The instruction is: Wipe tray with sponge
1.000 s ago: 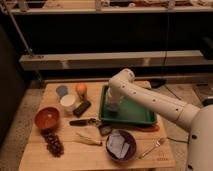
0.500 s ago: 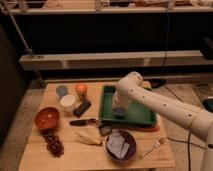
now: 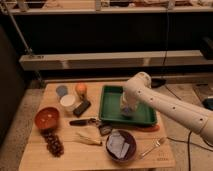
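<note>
A green tray point(image 3: 111, 98) lies on the wooden table, right of centre. My white arm reaches in from the right and bends down over the tray. My gripper point(image 3: 126, 109) points down over the tray's middle, well above its floor. The sponge is held in the gripper.
Left of the tray are an orange point(image 3: 81, 89), a white cup point(image 3: 67, 102), a grey disc point(image 3: 62, 90) and a dark block point(image 3: 82, 108). A red bowl point(image 3: 47, 118) and grapes point(image 3: 53, 143) sit at the front left. A dark bowl with paper point(image 3: 120, 145), a fork point(image 3: 154, 147) and utensils point(image 3: 86, 121) lie in front.
The arm has swung to the right across the tray, carrying the gripper from the tray's left part towards its middle.
</note>
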